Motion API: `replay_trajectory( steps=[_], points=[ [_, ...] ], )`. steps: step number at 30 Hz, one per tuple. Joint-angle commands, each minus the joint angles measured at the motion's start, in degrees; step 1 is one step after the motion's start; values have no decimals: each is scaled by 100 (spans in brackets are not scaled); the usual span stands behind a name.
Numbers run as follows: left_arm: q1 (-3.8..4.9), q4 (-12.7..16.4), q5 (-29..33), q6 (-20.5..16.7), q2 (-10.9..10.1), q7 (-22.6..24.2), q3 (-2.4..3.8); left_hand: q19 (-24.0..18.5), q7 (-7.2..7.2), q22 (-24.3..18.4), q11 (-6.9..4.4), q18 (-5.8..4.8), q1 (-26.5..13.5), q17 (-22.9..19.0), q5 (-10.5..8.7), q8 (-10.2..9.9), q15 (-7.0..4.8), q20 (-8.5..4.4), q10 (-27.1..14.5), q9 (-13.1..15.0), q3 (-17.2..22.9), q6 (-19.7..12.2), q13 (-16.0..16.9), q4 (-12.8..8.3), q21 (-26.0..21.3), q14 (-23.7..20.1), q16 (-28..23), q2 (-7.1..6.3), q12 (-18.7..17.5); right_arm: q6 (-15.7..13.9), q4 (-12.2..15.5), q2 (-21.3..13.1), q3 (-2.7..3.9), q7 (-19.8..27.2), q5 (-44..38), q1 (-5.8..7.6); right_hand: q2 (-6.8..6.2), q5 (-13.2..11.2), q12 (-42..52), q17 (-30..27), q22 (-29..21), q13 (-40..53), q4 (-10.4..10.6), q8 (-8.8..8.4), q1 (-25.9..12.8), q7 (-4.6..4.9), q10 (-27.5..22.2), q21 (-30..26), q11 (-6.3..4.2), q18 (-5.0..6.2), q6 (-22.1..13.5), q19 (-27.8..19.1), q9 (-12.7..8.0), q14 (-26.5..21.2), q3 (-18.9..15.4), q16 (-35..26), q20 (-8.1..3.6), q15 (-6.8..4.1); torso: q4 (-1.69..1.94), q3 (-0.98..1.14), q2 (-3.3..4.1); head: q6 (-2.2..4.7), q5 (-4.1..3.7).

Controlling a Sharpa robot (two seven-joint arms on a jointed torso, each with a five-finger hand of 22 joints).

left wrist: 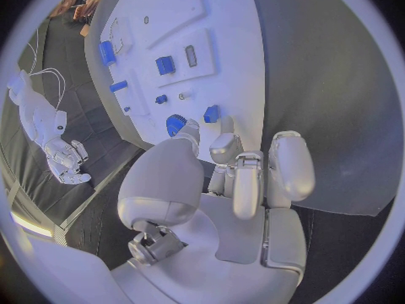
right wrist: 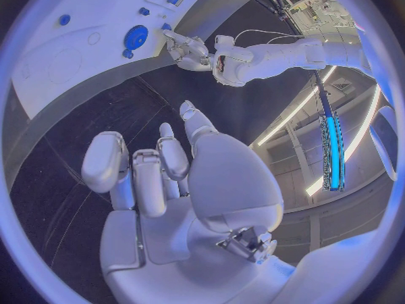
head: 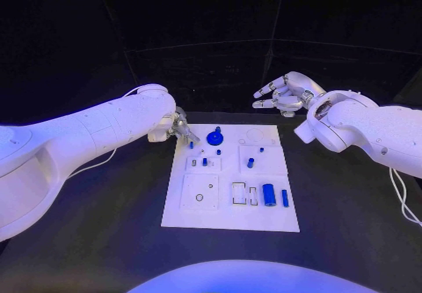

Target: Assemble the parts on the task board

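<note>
Head view: left hand (head: 178, 129) down at the task board's (head: 228, 221) upper-left edge, small blue peg (head: 191, 144) just below its fingertips; grip unclear. Right hand (head: 283, 93) high, far, fingers curled, holding nothing.

Left wrist view: blue peg (left wrist: 211, 113) just beyond fingertips (left wrist: 226, 142), apparently untouched.

Desk (head: 105, 244): black, matte surface, extending on all sides past the white plate that lies at its middle; far edge visible as a straight line against a dark backdrop.

Cable (head: 403, 201): thin, white, hanging in a loop over the desk's right side.

Cable (head: 99, 163): thin, white, curving above the desk's left side.

Light fixture (right wrist: 331, 148): long, narrow, glowing blue, mounted overhead.

Light strips (right wrist: 291, 118): pale, running along the ceiling.
</note>
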Motion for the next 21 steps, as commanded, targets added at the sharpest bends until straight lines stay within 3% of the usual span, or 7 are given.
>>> replay_trajectory(
  steps=[1,21],
  points=[
    [-2,-28,-38,18,14,64,1,38,-6,10,-7,21,103,1509,-16,-13,2,8,14,-15,-23,40,2,-32,22,596,18,9,23,33,2,8,3,52,-9,10,24,21,-23,245,-8,-5,-1,19,-15,0,-39,-35,6,75,34,-52,-8,328,-31,-28,-5,-27,-4,0,0,2,0],
    [-13,-2,-38,58,12,194,0,41,-13,26,-14,18,333,1509,-16,-5,-2,3,17,-58,-57,86,-9,-166,24,596,18,93,24,37,0,18,3,53,-9,10,28,23,-20,244,-9,-3,-1,19,-13,0,-37,-36,6,76,34,-52,-8,328,-31,-29,-5,-27,0,4,2,-16,-16]
  ],
)
